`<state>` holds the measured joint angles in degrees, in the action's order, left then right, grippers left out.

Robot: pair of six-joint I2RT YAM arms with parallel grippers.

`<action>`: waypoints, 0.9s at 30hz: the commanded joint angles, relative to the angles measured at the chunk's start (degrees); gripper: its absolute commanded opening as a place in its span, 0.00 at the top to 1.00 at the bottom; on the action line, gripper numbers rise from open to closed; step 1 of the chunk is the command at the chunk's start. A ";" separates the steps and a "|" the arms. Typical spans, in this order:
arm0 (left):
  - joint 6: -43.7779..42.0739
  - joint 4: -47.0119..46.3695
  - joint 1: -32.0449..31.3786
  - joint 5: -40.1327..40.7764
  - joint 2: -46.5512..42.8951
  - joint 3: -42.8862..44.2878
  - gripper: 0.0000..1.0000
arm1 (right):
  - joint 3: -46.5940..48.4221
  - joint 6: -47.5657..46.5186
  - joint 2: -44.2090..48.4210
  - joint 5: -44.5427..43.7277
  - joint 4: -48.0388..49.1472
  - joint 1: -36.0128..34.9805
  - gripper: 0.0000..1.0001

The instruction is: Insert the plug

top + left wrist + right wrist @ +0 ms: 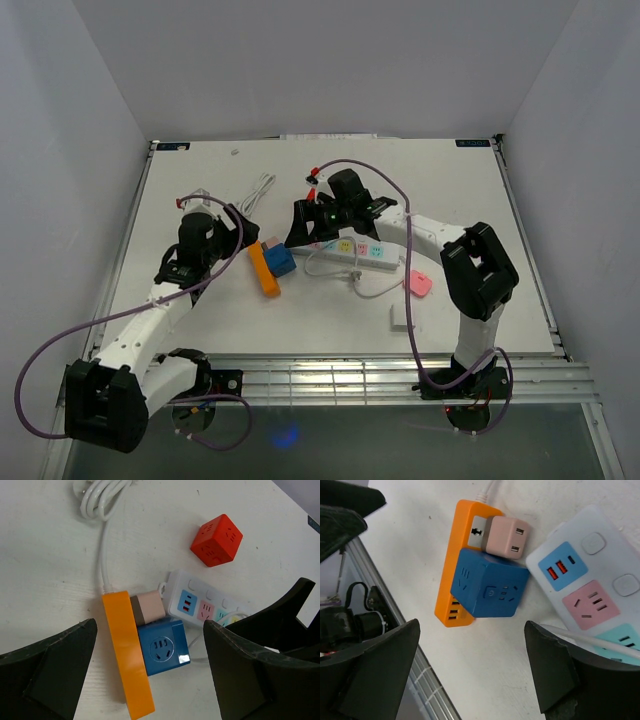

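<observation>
1 red cube (216, 540): left wrist and top external, seemingly.

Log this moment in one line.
left gripper open above orange strip | right gripper open above white strip | pink adapter on orange strip

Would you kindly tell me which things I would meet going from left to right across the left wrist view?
Orange power strip → blue socket cube → red socket cube. The pink adapter and the white power strip overlap these sideways, so they are left out.
</observation>
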<state>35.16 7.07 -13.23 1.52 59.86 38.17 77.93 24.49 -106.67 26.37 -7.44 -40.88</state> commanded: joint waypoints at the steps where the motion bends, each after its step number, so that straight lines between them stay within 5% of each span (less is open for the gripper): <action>1: 7.55 -1.09 -0.04 0.68 -5.27 -4.15 0.02 | -2.25 6.96 -0.99 4.74 6.20 -0.07 0.07; 9: 10.90 -2.15 -0.04 -0.03 -7.82 -9.87 0.02 | -4.71 16.28 -5.56 8.70 14.20 -0.51 0.00; 10: 11.07 -2.32 -0.04 0.41 -8.43 -10.66 0.02 | -5.07 16.90 -5.74 8.52 14.99 -0.77 0.10; 13: 11.25 -2.32 -0.12 2.26 -11.33 -11.45 0.02 | -5.42 18.75 -7.23 9.05 16.40 -1.13 0.11; 27: 8.62 4.35 -0.04 4.54 -15.29 -5.75 0.02 | -4.37 22.62 -13.82 6.94 19.48 -3.85 0.07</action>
<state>44.86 9.45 -13.26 4.84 46.61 29.15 72.40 45.52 -118.87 33.85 10.44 -43.40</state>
